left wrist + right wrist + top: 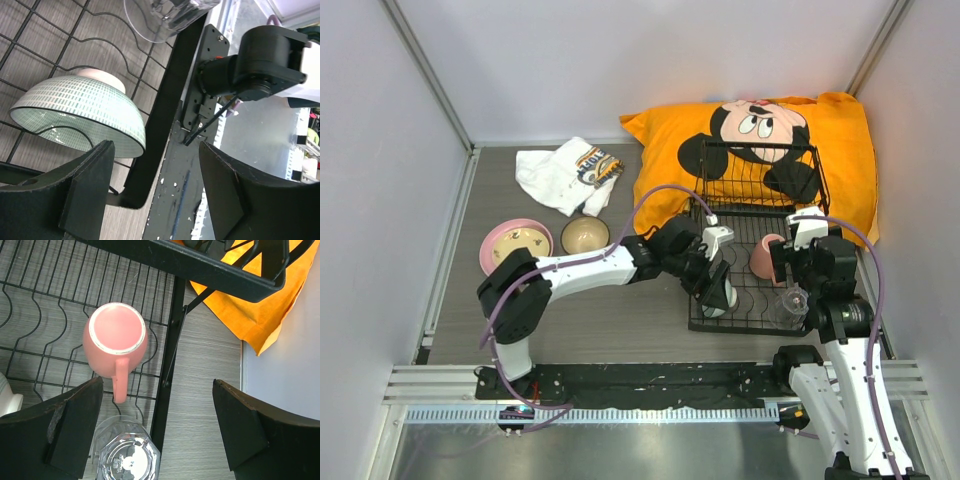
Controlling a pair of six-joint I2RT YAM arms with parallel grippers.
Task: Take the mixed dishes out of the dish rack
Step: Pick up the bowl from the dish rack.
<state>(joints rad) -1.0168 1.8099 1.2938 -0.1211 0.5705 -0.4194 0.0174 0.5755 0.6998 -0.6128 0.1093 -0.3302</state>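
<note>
The black wire dish rack [752,228] lies at the right. It holds a pale green bowl [720,298] on its side, an upside-down pink mug [765,257] and a clear glass [790,303]. My left gripper [718,285] is open just above the bowl; in the left wrist view the bowl [80,112] sits beside the left finger, and the open gripper [157,190] spans the rack's front edge. My right gripper [808,272] is open over the rack's right edge. In the right wrist view the mug [116,342] and glass [127,457] lie left of the gripper's [160,425] centre. The pink plate [490,250], the tan speckled plate [520,243] on it, and the brown bowl [585,236] rest on the table at the left.
An orange Mickey Mouse pillow [840,140] lies under the rack's far end, where the raised wire basket [760,175] stands. A white cloth [565,172] lies at the back left. The right arm's base [265,65] shows in the left wrist view.
</note>
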